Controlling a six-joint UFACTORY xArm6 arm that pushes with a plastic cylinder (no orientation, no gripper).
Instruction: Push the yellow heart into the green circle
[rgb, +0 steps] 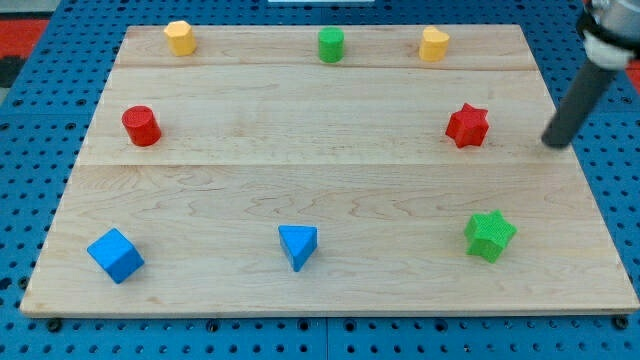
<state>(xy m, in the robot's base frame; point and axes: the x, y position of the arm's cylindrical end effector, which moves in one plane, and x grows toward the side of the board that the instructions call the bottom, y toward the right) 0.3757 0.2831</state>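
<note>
The yellow heart (433, 44) sits near the board's top edge, right of centre. The green circle (331, 44), a short green cylinder, stands at the top centre, about a hand's width to the heart's left. My tip (553, 145) is at the board's right side, well below and to the right of the heart, and just right of the red star (467, 125). It touches no block.
A yellow hexagon (180, 37) is at the top left, a red cylinder (141, 125) at the left, a blue cube (115, 255) at the bottom left, a blue triangle (298, 245) at the bottom centre, a green star (489, 235) at the bottom right. The wooden board (330, 290) lies on blue pegboard.
</note>
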